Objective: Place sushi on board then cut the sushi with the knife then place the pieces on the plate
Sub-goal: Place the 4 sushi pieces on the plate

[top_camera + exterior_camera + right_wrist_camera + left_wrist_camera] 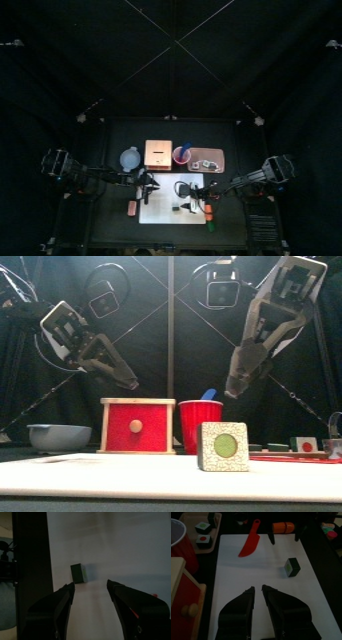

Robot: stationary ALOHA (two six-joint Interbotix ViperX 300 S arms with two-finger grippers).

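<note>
Late in the job, by my reading: one dark green sushi piece [292, 567] stands alone on the white board [244, 577], ahead of my left gripper [258, 588] and a little to one side of its line; at least two cut pieces [203, 527] already sit on the pink plate [215, 531], farther out from that gripper and off the board's edge; the red knife [250, 541] lies flat on the board well beyond my left jaws, in no grip at all; the blue knife [209, 394] stands in the red cup [201, 421]. Placing and cutting therefore look finished; what seems left is to carry this one piece across to the plate.

My left gripper hovers above the board's near end; its jaws are drawn almost together, with only a narrow slit between them; they hold nothing and touch nothing. My right gripper [89, 583] hangs over the same board with its jaws spread wide and empty; the lone piece lies just ahead of them, close to one jaw's tip but not between the two; the front view shows this gripper well clear above the piece, nearer to it than my left; I judge it the better placed for the pickup.
</note>
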